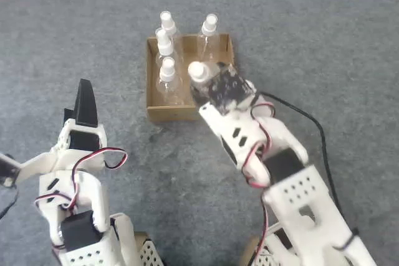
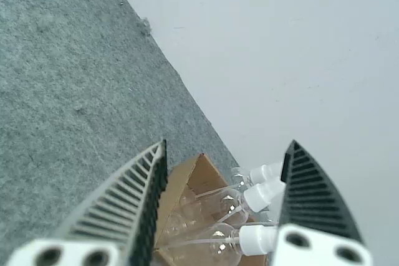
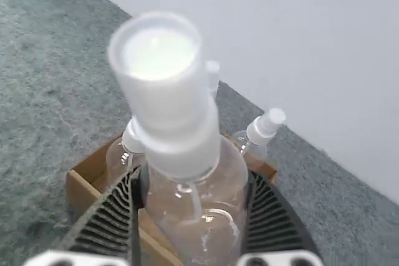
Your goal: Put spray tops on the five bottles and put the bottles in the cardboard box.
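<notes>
- The held bottle (image 3: 190,213) is cut off below its shoulders in the right wrist view, so its base cannot be seen.
- From above, its body is hidden under the right gripper (image 1: 216,90). Only its white spray top (image 1: 197,71) pokes out.
- Whether that bottle hangs above the box (image 1: 168,113) or stands on its floor cannot be told.
- The left gripper (image 2: 227,154) shows as a single black finger in the high view, its second finger hard to make out there.
- The box and the bottles in it are partly cut off in the left wrist view.
- The right gripper's ribbed fingers (image 3: 109,216) are clamped on the held bottle's clear body, one on each side just under the spray top, which rises upright above them.
- The held bottle is over the box's front right part, close beside the capped bottle at the front left.
- Four other bottles (image 1: 165,45), all capped, stand upright inside the box.
- The left gripper's fingers (image 2: 134,204) are spread wide with nothing between them. It is over the grey table (image 1: 324,48), well apart from the box and pointing past its left side.
</notes>
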### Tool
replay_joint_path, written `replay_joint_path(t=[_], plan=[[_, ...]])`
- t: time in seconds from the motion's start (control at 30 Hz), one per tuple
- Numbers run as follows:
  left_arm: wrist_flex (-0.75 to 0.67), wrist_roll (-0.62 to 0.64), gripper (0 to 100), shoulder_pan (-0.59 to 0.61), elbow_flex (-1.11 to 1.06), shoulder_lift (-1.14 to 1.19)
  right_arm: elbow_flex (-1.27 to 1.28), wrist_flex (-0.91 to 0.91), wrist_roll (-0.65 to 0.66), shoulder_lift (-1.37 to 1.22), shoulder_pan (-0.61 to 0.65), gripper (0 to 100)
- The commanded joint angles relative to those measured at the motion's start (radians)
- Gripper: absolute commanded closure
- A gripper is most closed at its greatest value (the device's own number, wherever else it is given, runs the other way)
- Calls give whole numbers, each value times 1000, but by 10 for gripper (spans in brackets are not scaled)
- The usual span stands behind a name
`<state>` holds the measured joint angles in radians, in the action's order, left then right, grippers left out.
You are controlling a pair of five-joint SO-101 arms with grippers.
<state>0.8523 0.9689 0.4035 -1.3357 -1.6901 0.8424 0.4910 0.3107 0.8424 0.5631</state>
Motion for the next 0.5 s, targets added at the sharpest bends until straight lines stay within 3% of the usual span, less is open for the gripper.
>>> replay_joint_path(t=[0.0,0.47], plan=[[-26,5,728,6,7,-14,-77,-139,-87,-113,-54,993],[-28,3,728,6,-1,-14,-77,-395,-129,-426,-62,992]])
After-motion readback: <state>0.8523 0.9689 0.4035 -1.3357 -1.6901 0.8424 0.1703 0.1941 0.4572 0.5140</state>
